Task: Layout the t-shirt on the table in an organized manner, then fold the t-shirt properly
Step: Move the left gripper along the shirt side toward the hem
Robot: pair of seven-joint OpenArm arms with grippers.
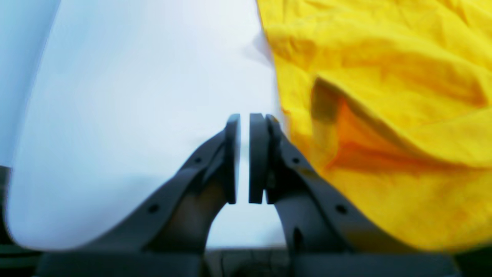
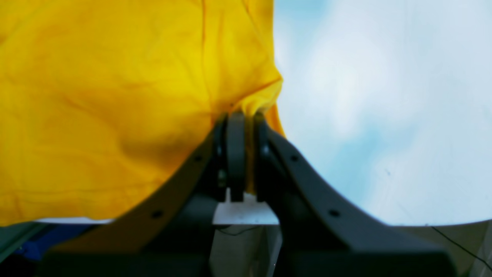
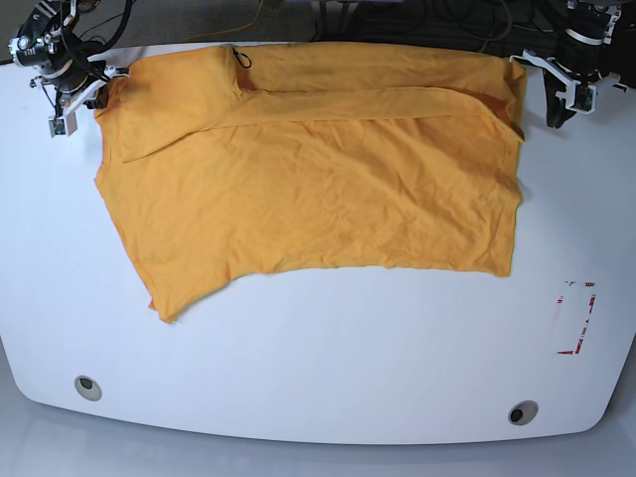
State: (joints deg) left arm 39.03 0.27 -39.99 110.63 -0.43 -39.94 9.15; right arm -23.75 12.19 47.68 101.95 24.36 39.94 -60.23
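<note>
The t-shirt (image 3: 318, 169) is lying spread across the far half of the bench (image 3: 318, 368), its long axis running side to side in the base view. Its far portion is sitting doubled over along the back edge, and one corner is trailing down toward the near left of that view. The fabric is showing wrinkles all over. A small dark mark is sitting near the far fold, too small to make out; no writing or label is reading clearly anywhere.

The right end effector (image 2: 246, 119) is sitting at the far left corner of the base view, jaws pinched together on a bunched corner of the yellow cloth. The left end effector (image 1: 244, 119) is hanging just beside the shirt's other edge, jaws nearly together with only a thin slit between them, gripping nothing, white bench showing through.
</note>
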